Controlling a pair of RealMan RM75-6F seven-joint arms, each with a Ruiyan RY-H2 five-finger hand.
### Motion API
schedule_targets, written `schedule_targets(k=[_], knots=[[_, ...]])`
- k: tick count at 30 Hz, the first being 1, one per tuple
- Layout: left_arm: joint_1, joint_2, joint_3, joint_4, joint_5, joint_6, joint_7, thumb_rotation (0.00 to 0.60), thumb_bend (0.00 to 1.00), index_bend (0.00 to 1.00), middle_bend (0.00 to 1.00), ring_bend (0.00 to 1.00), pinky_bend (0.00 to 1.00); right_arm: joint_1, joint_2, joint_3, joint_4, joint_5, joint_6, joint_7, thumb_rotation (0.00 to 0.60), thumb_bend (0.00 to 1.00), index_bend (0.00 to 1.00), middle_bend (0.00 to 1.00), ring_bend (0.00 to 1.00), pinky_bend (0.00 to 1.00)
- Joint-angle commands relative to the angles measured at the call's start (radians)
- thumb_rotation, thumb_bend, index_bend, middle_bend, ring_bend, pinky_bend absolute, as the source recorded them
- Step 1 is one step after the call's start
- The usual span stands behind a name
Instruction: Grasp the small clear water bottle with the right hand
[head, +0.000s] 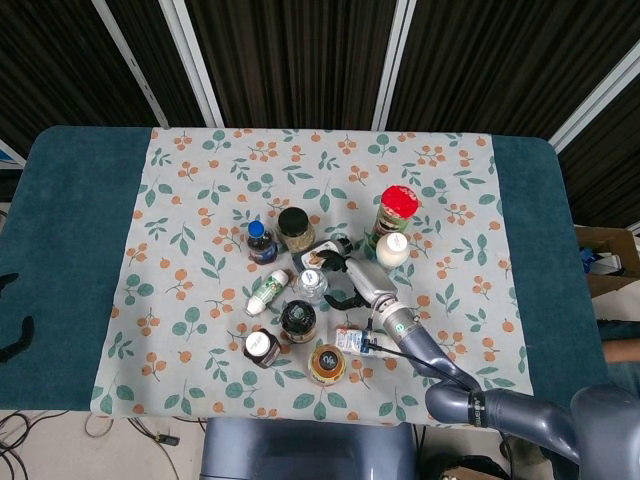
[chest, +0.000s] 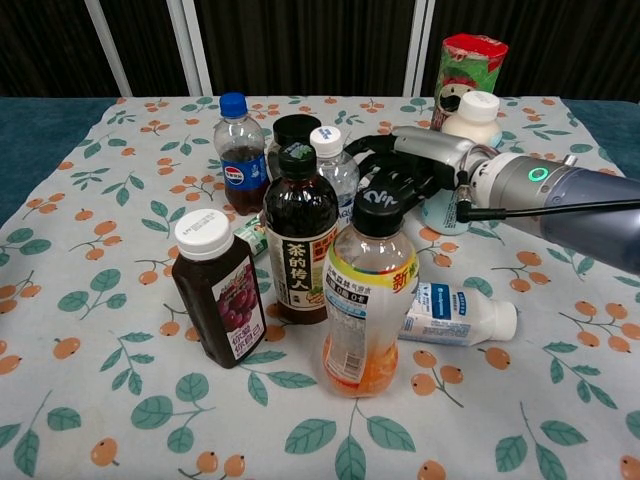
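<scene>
While the orange drink (chest: 364, 300) stands nearest the chest camera, all positions are logged against the tea bottle (chest: 299, 240), a dark, black-capped bottle at the cluster's centre. The orange drink is just right of it and nearer. A grape juice bottle (chest: 218, 289) stands left of it and nearer. A white bottle (chest: 459, 315) lies on its side to the right. The water bottle (chest: 334, 172), clear with a white cap, is directly behind the tea bottle, tilted left. The right hand (chest: 405, 172) is at its right side with fingers (chest: 368, 150) curled around it, touching; a firm hold cannot be confirmed. A cola bottle (chest: 238, 156) stands behind and left. A red-lidded can (chest: 468, 62) stands farthest, behind and right. The left hand is at the left edge of the head view.
</scene>
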Motion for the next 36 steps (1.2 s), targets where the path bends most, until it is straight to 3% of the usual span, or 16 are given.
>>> schedule_targets(k=[1, 8, 30, 32, 36], knots=[[0.0, 0.0, 0.001, 0.0, 0.0, -0.001, 0.001, 0.6, 0.42, 0.16, 0.04, 0.08, 0.02, 0.004, 0.001, -0.004, -0.001, 0.004, -0.009, -0.007, 0.6, 0.4, 0.19, 0.28, 0.29, 0.3], [-0.001, 0.001, 0.0, -0.002, -0.004, -0.002, 0.004, 0.6, 0.42, 0.16, 0.04, 0.08, 0.02, 0.012, 0.012, -0.005, -0.011, 0.026, -0.057, 0.018, 0.6, 0.39, 0.17, 0.24, 0.22, 0.29], [0.001, 0.003, -0.004, -0.005, -0.026, -0.002, 0.008, 0.6, 0.42, 0.16, 0.04, 0.08, 0.02, 0.046, -0.034, 0.028, 0.026, 0.05, -0.104, 0.098, 0.6, 0.31, 0.17, 0.24, 0.21, 0.28], [0.001, 0.004, -0.006, -0.007, -0.028, -0.002, 0.01, 0.6, 0.42, 0.16, 0.04, 0.08, 0.02, 0.047, -0.036, 0.03, 0.03, 0.051, -0.103, 0.102, 0.6, 0.31, 0.17, 0.26, 0.23, 0.28], [0.0, 0.004, -0.007, -0.009, -0.031, -0.002, 0.01, 0.6, 0.43, 0.16, 0.04, 0.08, 0.02, 0.042, -0.047, 0.034, 0.036, 0.049, -0.079, 0.103, 0.6, 0.31, 0.26, 0.39, 0.36, 0.29]])
